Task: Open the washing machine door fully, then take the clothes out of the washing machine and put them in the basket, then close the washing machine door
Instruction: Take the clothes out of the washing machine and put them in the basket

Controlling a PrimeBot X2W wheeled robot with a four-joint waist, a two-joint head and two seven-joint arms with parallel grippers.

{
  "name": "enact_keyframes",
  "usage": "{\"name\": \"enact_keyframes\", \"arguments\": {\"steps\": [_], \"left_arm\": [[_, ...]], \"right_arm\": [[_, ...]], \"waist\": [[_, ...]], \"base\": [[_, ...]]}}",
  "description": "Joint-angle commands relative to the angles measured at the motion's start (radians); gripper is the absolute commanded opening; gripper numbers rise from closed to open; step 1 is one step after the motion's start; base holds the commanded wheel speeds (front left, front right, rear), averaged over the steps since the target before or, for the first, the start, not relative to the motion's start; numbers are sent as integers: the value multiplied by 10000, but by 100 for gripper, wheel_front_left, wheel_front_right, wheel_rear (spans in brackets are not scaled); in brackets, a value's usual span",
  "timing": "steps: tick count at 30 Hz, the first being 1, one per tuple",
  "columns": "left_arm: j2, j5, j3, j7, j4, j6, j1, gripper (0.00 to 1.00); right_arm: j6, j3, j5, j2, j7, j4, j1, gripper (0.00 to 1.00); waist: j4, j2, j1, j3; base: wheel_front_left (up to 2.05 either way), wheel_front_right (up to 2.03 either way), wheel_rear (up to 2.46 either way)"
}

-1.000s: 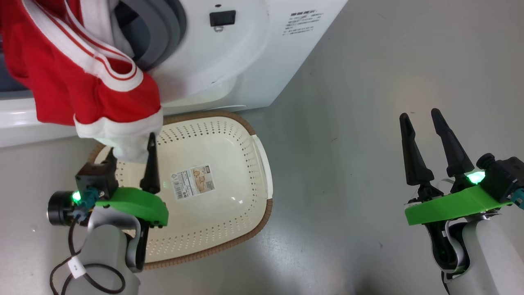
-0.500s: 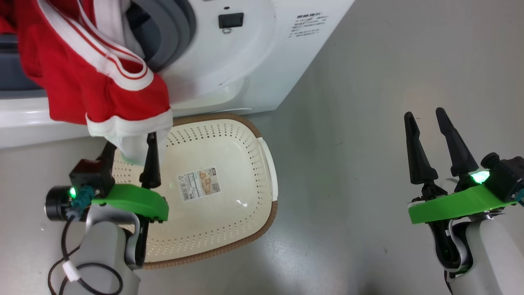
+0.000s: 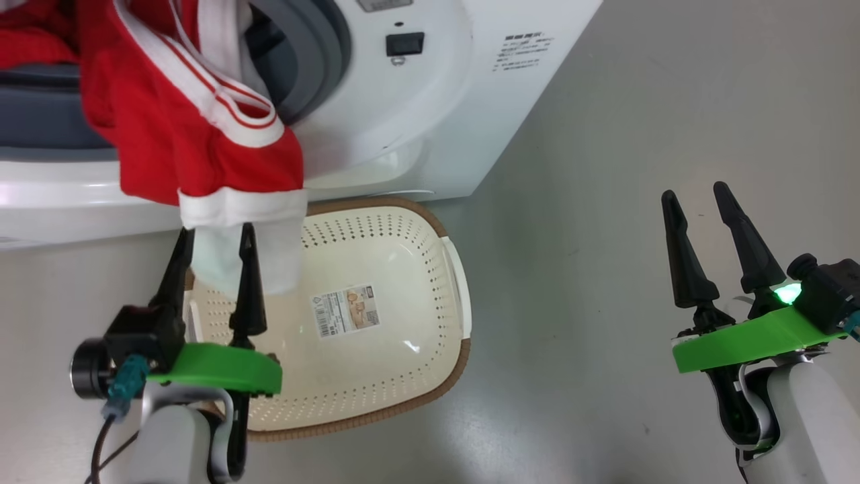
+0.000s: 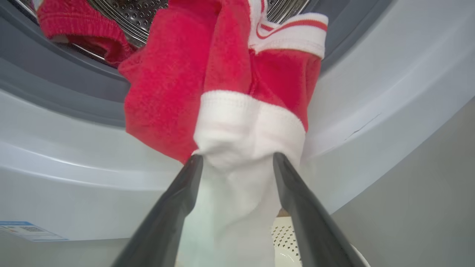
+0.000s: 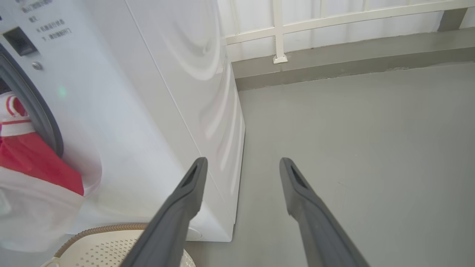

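Red clothes (image 3: 195,134) hang from washing machine (image 3: 430,101), upper left, over basket (image 3: 396,232). Left end effector (image 3: 216,230) apart, white bit of cloth in btwn. Right end effector (image 3: 693,190) apart, lower right.

Light: bright, even, diffuse; shadows faint. Glare: pale streaks on washing machine (image 5: 219,111) side panel. Focus: left hand (image 4: 237,156) soft near lens. Machine's edges bowed by wide angle.
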Motion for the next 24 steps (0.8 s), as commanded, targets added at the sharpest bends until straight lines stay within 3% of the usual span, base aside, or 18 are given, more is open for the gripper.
{"name": "enact_keyframes", "arguments": {"steps": [1, 16, 24], "left_arm": [[173, -40, 192, -49, -418, 97, 354, 100], [173, -196, -215, -49, -2629, 662, 1848, 100], [173, -140, -318, -49, -2847, 697, 1669, 100]], "right_arm": [[63, 169, -42, -153, -63, -194, 245, 100], [63, 269, -51, -338, -63, -150, 525, 100], [63, 227, -55, -314, -63, -173, 520, 100]], "waist": [[103, 0, 0, -109], [324, 0, 0, -470], [319, 0, 0, -429]], "base": [[0, 0, 0], [0, 0, 0], [0, 0, 0]]}}
